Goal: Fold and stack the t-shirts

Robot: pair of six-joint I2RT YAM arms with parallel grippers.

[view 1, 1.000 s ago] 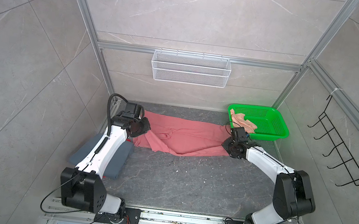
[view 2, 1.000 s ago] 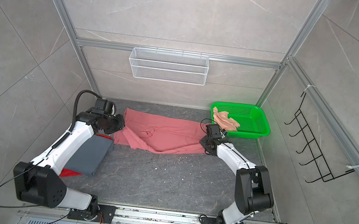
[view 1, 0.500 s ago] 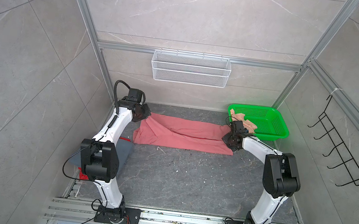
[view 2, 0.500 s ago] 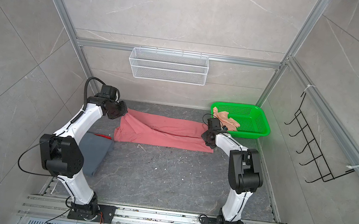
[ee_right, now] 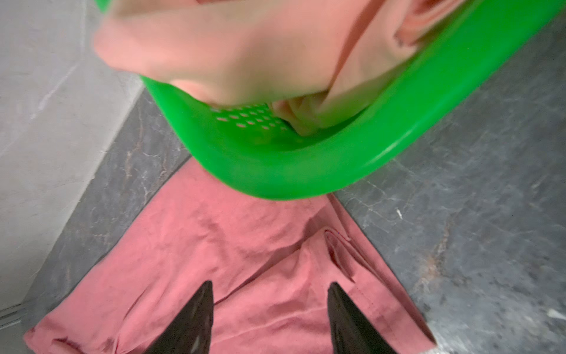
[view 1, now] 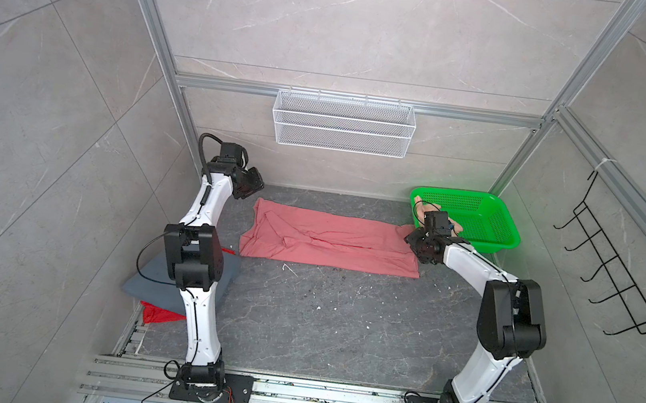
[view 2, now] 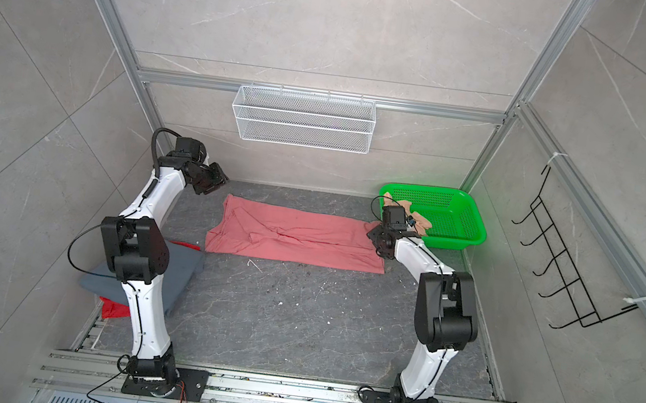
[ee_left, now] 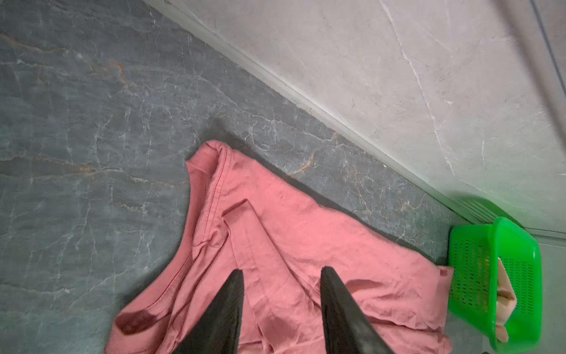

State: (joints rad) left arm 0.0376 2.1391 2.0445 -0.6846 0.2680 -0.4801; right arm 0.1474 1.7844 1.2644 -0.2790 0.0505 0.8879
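Coral tee (view 1: 333, 239) flat, creased, rear ctr.

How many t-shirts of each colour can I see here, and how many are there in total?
Coral pink t-shirt: 1
Pale peach t-shirt: 1
Grey-blue t-shirt: 1
Red t-shirt: 1
Total: 4

The red shirt (view 1: 159, 313) is mostly buried under the grey-blue shirt (view 1: 137, 286), itself half behind the left arm (view 1: 191, 257). Just beyond the right hand (ee_right: 271, 284), the peach shirt (ee_right: 245, 55) is a blur, cropped at the edge along with its green basket (ee_right: 275, 165).
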